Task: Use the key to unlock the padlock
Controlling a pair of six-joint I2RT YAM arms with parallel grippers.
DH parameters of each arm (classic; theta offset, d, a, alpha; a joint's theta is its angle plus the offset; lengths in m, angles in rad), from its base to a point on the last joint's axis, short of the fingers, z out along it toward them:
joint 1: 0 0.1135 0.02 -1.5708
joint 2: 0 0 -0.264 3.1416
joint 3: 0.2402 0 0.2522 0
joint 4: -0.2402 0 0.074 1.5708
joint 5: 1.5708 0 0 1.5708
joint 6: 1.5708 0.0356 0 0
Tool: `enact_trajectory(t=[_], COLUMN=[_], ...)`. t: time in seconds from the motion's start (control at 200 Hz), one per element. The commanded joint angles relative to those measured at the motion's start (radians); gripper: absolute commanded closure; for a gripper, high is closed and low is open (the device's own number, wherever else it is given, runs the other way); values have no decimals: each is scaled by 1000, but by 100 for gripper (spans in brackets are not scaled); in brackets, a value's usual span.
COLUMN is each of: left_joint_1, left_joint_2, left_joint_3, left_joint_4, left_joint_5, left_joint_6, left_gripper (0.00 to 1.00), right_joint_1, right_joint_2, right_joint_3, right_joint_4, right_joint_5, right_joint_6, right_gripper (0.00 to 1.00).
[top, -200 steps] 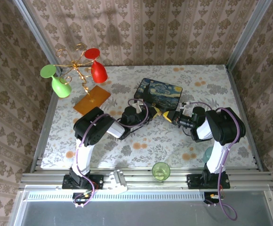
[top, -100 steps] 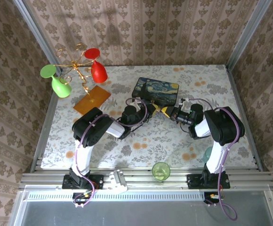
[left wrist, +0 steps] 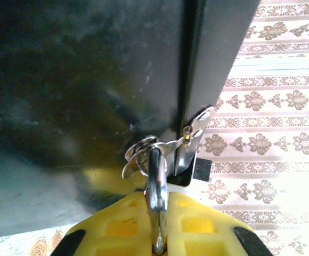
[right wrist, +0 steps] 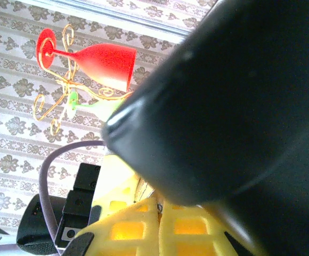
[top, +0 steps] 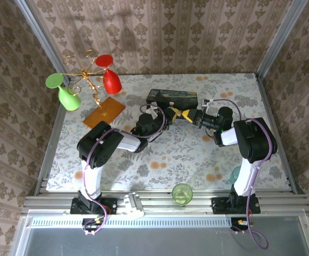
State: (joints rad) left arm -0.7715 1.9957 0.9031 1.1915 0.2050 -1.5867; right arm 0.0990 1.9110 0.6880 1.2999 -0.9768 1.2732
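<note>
The box [top: 173, 97] just tipped onto its edge, so the lock's easier to reach. My left gripper [left wrist: 157, 229] is clamped on the padlock's body. My right gripper [right wrist: 157, 221] is pinched closed alongside, key possibly inside, can't see.

In your left wrist view, the padlock [left wrist: 154, 170] showed you just its shackle; its body was buried between the left tool's [left wrist: 157, 213] yellow pads [left wrist: 122, 226], themselves cut off by the bottom edge. In your right wrist view, the box [right wrist: 240, 106] was a dark blur covering the right tool's [right wrist: 159, 213] tips; you couldn't tell if the key sat there.
</note>
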Motion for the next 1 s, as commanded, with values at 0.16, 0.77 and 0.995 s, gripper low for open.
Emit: enact_trajectory(t=[0.16, 0.77, 0.995], left_joint_1=[-104, -79, -50], left_joint_2=[-11, 34, 44], left_joint_3=[12, -92, -94], left_joint_4=[121, 125, 125], left_joint_5=[231, 194, 194], left_joint_6=[-23, 34, 41], left_gripper=[100, 100, 100], right_joint_1=[124, 96, 63], right_joint_2=[-16, 11, 4], right_joint_3=[49, -40, -114], right_joint_4=[-325, -316, -179], right_joint_5=[37, 73, 69], right_joint_6=[-163, -175, -106], right_gripper=[94, 68, 60])
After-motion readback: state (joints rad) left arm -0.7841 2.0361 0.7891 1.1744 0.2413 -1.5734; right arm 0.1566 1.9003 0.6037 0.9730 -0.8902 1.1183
